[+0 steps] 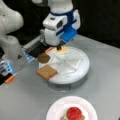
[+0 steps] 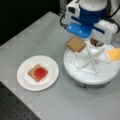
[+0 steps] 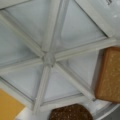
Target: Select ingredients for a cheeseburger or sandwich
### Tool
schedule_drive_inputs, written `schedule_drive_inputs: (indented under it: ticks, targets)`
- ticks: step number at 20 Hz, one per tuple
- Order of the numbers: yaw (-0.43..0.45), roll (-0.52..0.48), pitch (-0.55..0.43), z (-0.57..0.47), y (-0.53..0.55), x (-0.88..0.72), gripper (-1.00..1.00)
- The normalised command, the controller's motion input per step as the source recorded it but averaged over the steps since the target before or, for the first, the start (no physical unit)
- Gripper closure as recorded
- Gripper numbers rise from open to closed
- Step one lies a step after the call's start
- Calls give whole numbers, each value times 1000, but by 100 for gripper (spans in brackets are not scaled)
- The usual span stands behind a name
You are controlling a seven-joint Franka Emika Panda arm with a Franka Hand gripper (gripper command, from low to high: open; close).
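A white round tray (image 1: pixel 75 77) with spoke dividers holds the ingredients in separate sections: a tan bread square (image 1: pixel 46 72), a dark brown patty (image 1: pixel 44 58) and a yellow-orange cheese square (image 1: pixel 61 50). The same bread (image 2: pixel 76 44), patty (image 2: pixel 96 42) and cheese (image 2: pixel 114 54) show in both front views. My gripper (image 1: pixel 60 48) hangs high over the tray's hub. The wrist view looks down on the tray's hub (image 3: pixel 49 59), with the bread (image 3: pixel 110 75), patty (image 3: pixel 71 113) and cheese (image 3: pixel 8 107) at its edges, and no fingers show. On the white plate (image 2: pixel 50 75) sits the sandwich (image 2: pixel 38 72), a bread square topped by a red tomato disc (image 1: pixel 74 113).
The tray (image 2: pixel 87 77) stands on a grey table. A white and grey machine (image 1: pixel 10 37) with a blue-lit box and a small orange part (image 1: pixel 10 79) stands at a front view's left. A dark perforated surface (image 2: pixel 10 110) borders the table's corner.
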Motion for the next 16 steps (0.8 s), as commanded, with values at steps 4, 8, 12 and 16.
schedule_drive_inputs:
  ticks: [4,8,12,16]
  targets:
    - [50,122,20,-14,-17,-66,-100]
    - [1,216,47,-5,-124,-81,-100]
    - [-1,352,71,-31,-298,-115,-100]
    - [28,395,72,-60,-384,-172,-100]
